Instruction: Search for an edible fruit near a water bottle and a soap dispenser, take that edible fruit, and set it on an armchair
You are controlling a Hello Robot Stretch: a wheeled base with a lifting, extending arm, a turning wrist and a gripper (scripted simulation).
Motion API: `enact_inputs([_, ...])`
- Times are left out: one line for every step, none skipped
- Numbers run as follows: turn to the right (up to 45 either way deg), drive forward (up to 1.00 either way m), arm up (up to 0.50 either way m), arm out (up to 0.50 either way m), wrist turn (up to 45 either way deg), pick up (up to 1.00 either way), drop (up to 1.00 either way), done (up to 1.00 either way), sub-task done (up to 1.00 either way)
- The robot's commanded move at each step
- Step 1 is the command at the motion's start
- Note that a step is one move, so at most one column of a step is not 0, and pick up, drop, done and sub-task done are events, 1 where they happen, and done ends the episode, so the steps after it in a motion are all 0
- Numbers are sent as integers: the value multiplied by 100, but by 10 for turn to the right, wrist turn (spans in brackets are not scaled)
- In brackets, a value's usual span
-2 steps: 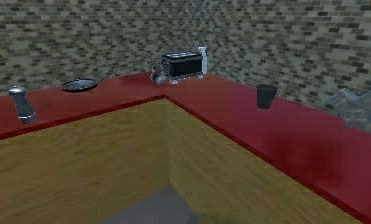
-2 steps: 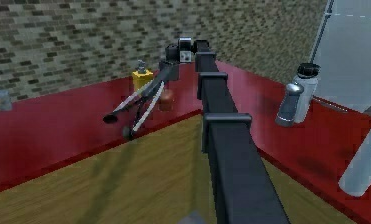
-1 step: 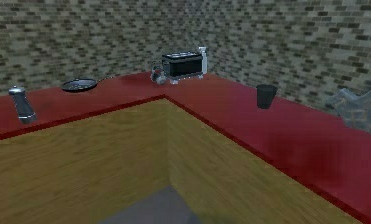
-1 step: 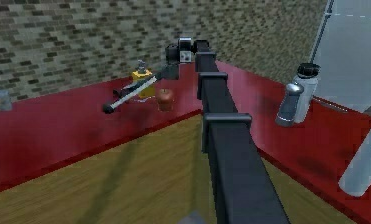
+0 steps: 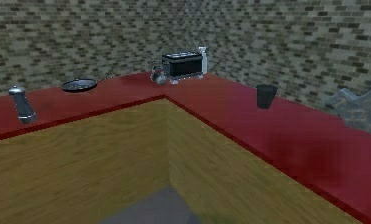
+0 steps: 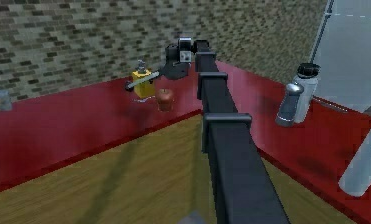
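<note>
The claw [image 6: 176, 62] sits at the far end of the dark arm [image 6: 225, 140], just left of the two white marker squares, seen against the back of the red counter [image 6: 63, 130] where it meets the brick wall [image 6: 73, 40]. Whether it is clenched or released cannot be told. With things standing on the counter close by, it is also unclear whether it grasps anything. At about 6 o'clock from the claw, near it in the arm side view, a small red-brown blob [image 6: 166, 97] rests on the counter just left of the arm; its colour suits a fruit, but the shape is too vague to be sure. It looks about as tall as it is wide, so no long axis and no pointing direction can be made out. Just beside the blob, at its 10 o'clock, stands a yellow dispenser [image 6: 143, 83] with a dark pump top, upright. At 4 o'clock from the claw, across the arm and well apart from the blob, a grey bottle [image 6: 296, 95] with a dark cap stands upright on the counter. Farther out at 4 o'clock, at the picture's edge, is a pale cylinder [image 6: 363, 160]. In the forward view the counter bends round wooden cabinet fronts [image 5: 113, 160]. A toaster [image 5: 183, 64] stands in the far corner. A dark pan [image 5: 79, 86] lies at its 8 o'clock, a grey shaker [image 5: 23, 104] farther that way, and a dark cup [image 5: 266, 96] at its 4 o'clock.
</note>
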Motion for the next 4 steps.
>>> enact_inputs([0,0,0,0,270,0,0,0,0])
enact_inputs([0,0,-10,0,0,0,0,0,0])
enact_inputs([0,0,0,0,0,100,0,0,0])
enact_inputs([0,0,10,0,0,0,0,0,0])
